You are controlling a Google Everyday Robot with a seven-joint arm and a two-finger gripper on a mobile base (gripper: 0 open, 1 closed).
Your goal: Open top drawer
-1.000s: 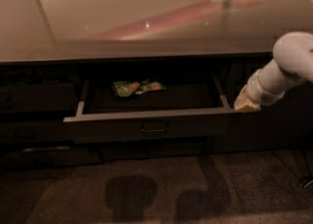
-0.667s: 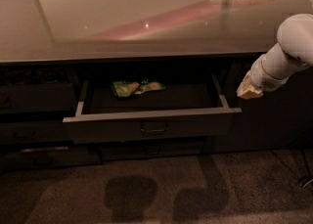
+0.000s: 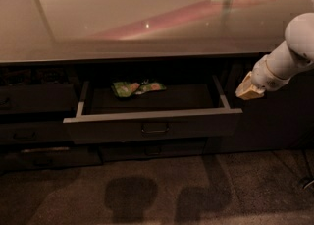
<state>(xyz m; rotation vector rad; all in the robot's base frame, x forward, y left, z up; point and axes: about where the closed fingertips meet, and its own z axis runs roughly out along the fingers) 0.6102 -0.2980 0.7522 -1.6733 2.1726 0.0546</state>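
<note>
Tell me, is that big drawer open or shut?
Open: the top drawer juts out, inside exposed; the gripper sits right of it.

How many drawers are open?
2: the top left drawer, partly, and the top drawer, in the middle under the counter, snack packets inside. The other drawers around it look shut. The gripper hovers beside its right end.

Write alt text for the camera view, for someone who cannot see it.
The top drawer stands pulled open beneath a glossy countertop, a green packet lying near the back of its tray. The robot's gripper, on a white arm, hangs just right of the drawer's right wall, apparently not touching it.
</note>
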